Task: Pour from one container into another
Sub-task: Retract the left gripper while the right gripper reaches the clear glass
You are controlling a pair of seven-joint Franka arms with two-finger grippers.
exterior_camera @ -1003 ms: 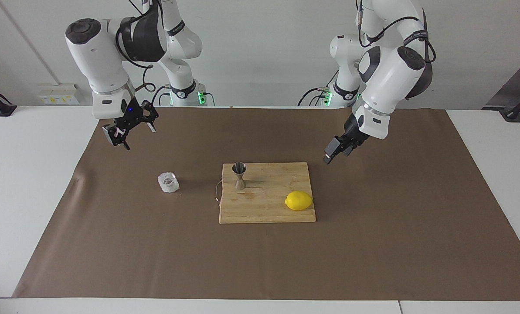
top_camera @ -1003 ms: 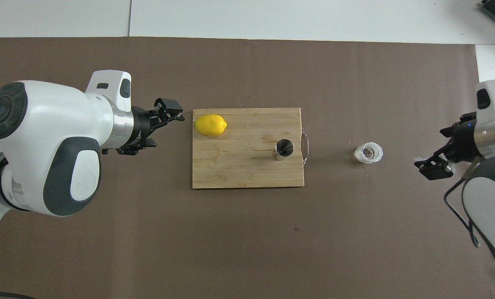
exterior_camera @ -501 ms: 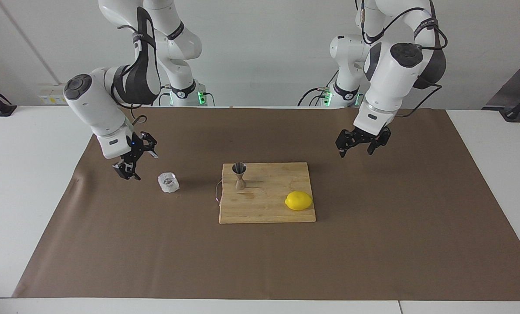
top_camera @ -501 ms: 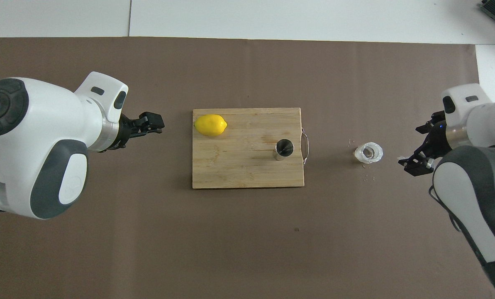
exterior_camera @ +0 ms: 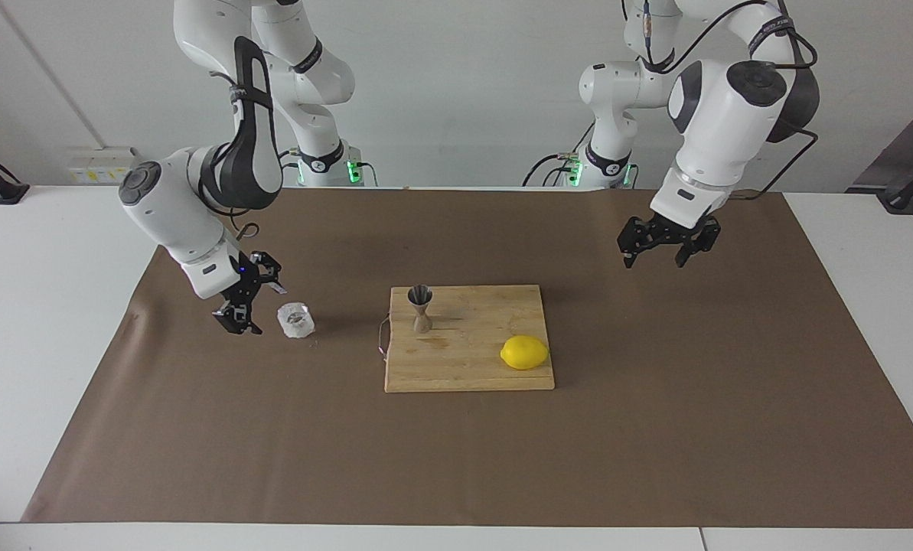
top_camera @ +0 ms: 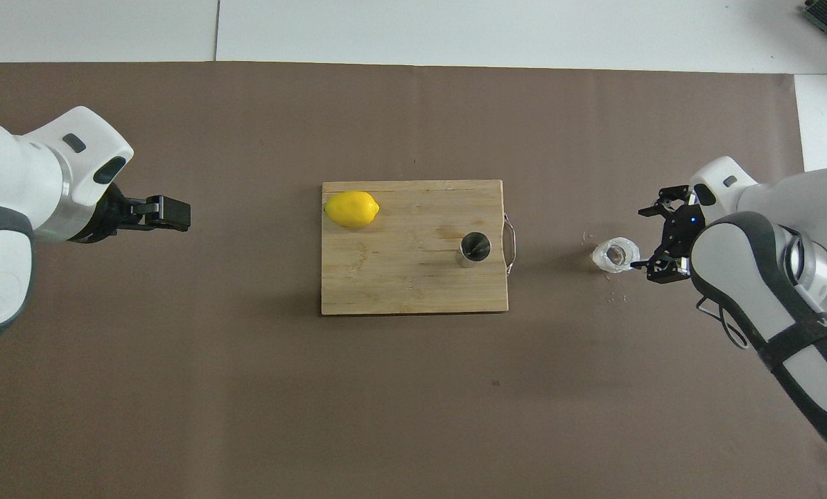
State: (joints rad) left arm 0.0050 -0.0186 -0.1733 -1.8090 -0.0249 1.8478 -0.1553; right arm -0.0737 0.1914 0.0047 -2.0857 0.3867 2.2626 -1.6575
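Glass cup (exterior_camera: 296,320) stands untouched on the worktop (exterior_camera: 655,428), left of frame centre; jigger (exterior_camera: 421,308) upright on the board (exterior_camera: 494,375), mid-frame. Right claw (exterior_camera: 248,303) open beside the cup, holding nothing. Left claw (exterior_camera: 668,243) waits open, empty. Grasp, lift, pour all remain.

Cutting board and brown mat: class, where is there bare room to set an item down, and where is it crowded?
On the cutting board, the strip between the jigger and the lemon is bare. The mat is bare from the board to its edge farthest from the robots. It is crowded at the glass cup, where the right gripper sits close beside it. The left gripper hangs over bare mat.
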